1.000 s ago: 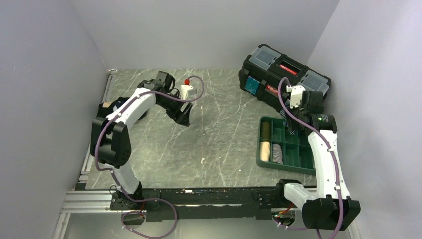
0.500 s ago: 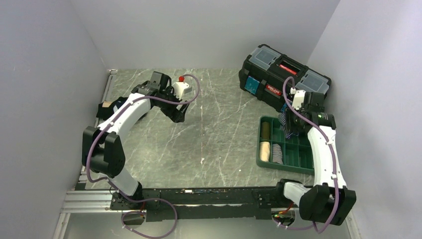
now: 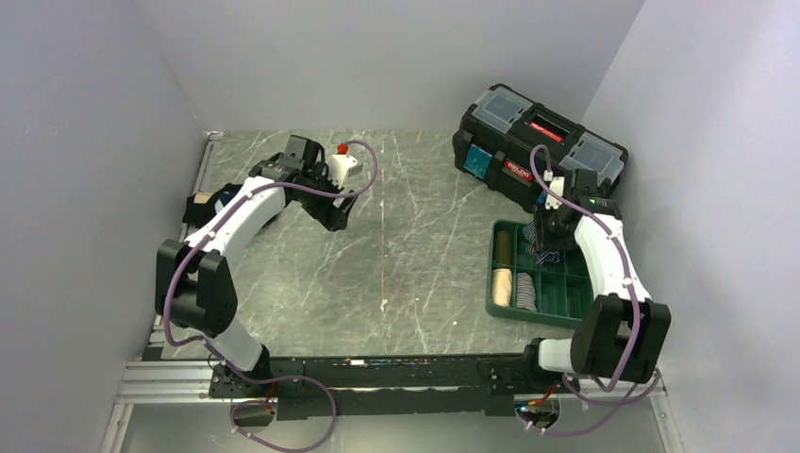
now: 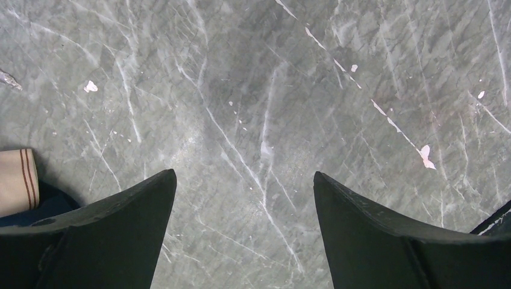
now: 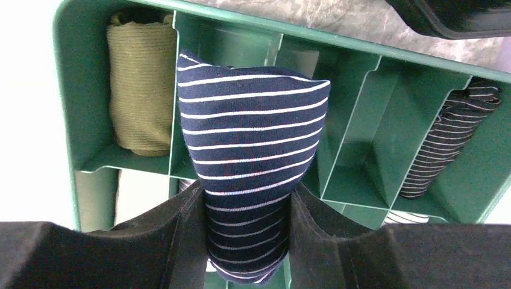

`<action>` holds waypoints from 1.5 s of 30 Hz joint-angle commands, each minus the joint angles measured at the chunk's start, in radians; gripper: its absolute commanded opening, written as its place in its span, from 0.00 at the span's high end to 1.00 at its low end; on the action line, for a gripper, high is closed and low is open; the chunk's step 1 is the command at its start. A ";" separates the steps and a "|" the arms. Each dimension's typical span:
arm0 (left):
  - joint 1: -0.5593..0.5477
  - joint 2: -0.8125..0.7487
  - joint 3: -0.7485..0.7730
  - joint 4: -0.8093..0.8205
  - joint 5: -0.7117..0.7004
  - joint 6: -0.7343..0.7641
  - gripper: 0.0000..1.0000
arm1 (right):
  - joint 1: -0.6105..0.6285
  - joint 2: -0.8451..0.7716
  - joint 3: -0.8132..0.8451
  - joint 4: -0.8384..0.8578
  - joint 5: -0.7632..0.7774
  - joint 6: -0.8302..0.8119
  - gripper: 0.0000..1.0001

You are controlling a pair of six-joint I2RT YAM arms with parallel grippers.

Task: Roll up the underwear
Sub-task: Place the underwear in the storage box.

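Right gripper point(image 5: 246, 191) is closed tight on the rolled navy white-striped underwear point(image 5: 253, 126), holding it over the green tray point(image 5: 361, 47) at a compartment next to an olive roll point(image 5: 140, 84). A dark striped roll point(image 5: 449, 135) sits farther along. Left gripper point(image 4: 244, 176) hangs wide open and empty above the tabletop point(image 4: 271, 90), with a tan-banded garment point(image 4: 15, 180) beside one finger.

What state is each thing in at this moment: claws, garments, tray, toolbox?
Right claw: shut on navy striped underwear
Navy striped underwear: rolled, held over the green tray
Left claw: open, empty
Olive roll: lying in a corner compartment
Dark striped roll: lying in another compartment
Toolbox: closed
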 commanded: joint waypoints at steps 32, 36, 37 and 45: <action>0.002 -0.021 -0.001 0.016 0.014 0.003 0.12 | 0.122 0.271 0.128 0.008 0.059 0.071 1.00; 0.002 -0.016 0.002 0.014 0.003 0.002 0.12 | 0.144 0.282 0.136 0.004 0.041 0.076 1.00; 0.003 -0.015 0.003 0.013 0.002 0.000 0.12 | 0.147 0.287 0.135 0.004 0.034 0.076 1.00; 0.003 0.007 0.011 0.009 -0.005 -0.004 0.13 | 0.148 0.330 0.131 0.009 -0.003 0.084 1.00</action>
